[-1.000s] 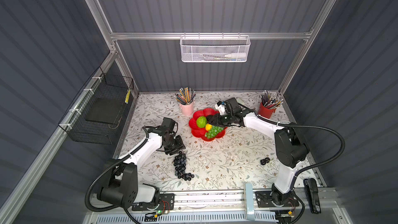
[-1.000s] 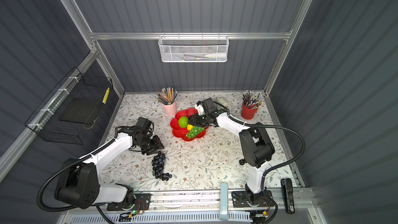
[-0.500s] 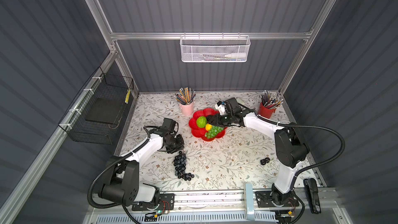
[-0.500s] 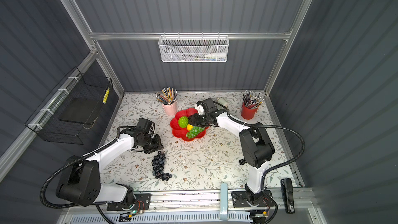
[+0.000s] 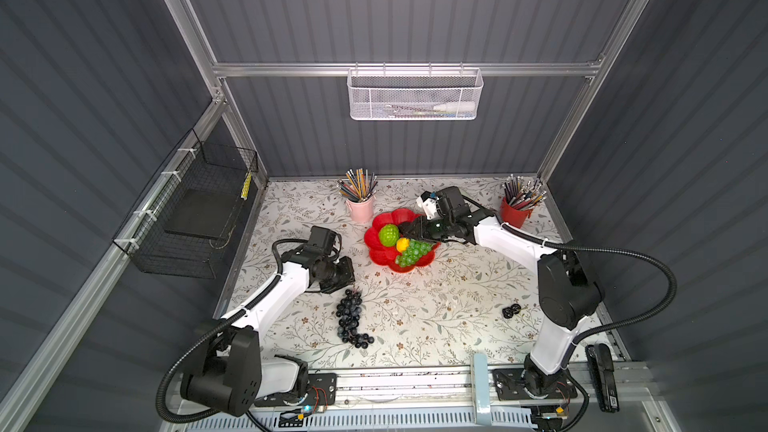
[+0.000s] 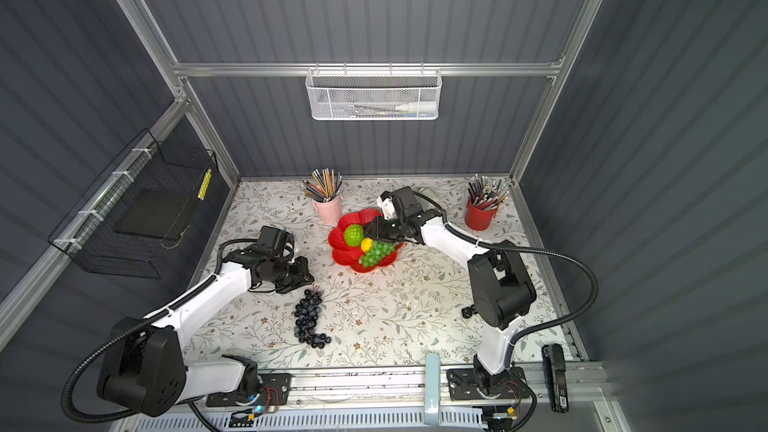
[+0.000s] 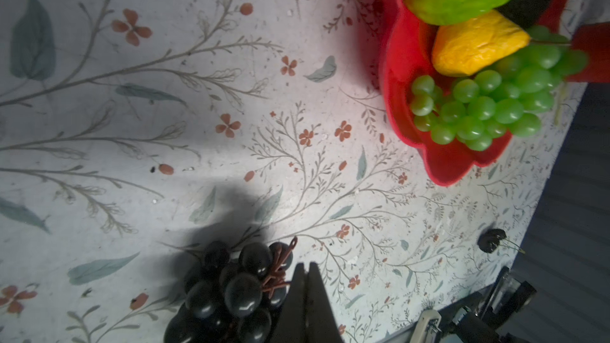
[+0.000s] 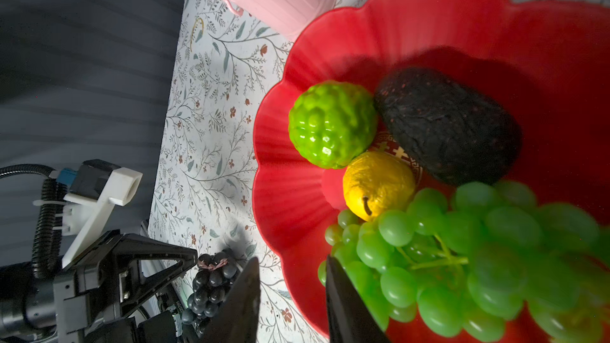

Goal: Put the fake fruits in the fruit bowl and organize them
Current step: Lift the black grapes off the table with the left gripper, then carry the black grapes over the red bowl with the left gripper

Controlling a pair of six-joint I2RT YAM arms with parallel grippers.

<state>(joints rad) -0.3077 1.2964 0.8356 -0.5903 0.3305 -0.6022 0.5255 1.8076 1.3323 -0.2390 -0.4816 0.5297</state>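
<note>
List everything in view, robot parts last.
fruit bowl: 1, red, mid-table
ridged ball: 1, bright green, in bowl
small fruit: 1, yellow, in bowl
green grape bunch: 1, green, in bowl
bumpy oval: 1, black, in bowl
purple grape bunch: 1, dark purple, on table
pink pencil cup: 1, pink, beside bowl
red pencil cup: 1, red, back right
mesh basket: 1, white, back wall
wire basket: 1, black, left wall
small item: 1, black, front right
left tool: 1, black, shut by purple bunch
right tool: 1, black, open, over bowl

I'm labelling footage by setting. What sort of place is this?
Likely a lab robot cell, not a home: grey panelled walls on an aluminium frame, two robot arms bolted to a front rail, and a staged floral tabletop.
</note>
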